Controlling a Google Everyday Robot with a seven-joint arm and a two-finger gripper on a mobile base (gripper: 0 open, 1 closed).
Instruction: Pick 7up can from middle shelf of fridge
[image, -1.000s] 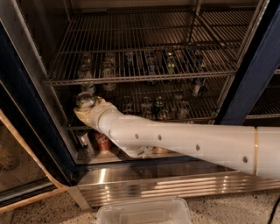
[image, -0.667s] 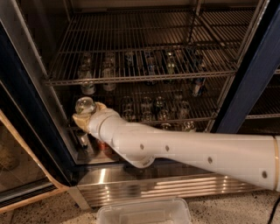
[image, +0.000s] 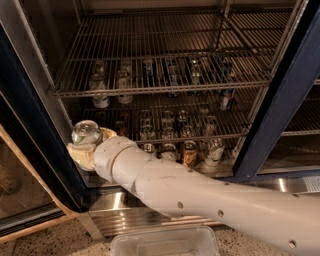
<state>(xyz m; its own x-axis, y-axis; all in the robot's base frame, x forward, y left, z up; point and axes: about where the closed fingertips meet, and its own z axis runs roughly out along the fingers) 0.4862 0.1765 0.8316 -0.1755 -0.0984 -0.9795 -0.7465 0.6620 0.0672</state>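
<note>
My gripper, cream-coloured at the end of the white arm, is shut around the 7up can. The can shows its shiny silver top and a bit of green marking. I hold it upright at the fridge's left front edge, beside the dark blue frame. It sits clear of the wire racks, just in front of and slightly left of the middle shelf. The arm reaches in from the lower right and hides the bottom left of the fridge interior.
Another wire rack sits above. Several cans stand behind and right of the arm, among them an orange-brown can and a whitish can. The steel base panel runs below. A clear plastic bin lies on the floor.
The gripper has moved left and outward with the can in it, from under the upper rack to the fridge's left front edge. The arm now lies lower across the opening.
</note>
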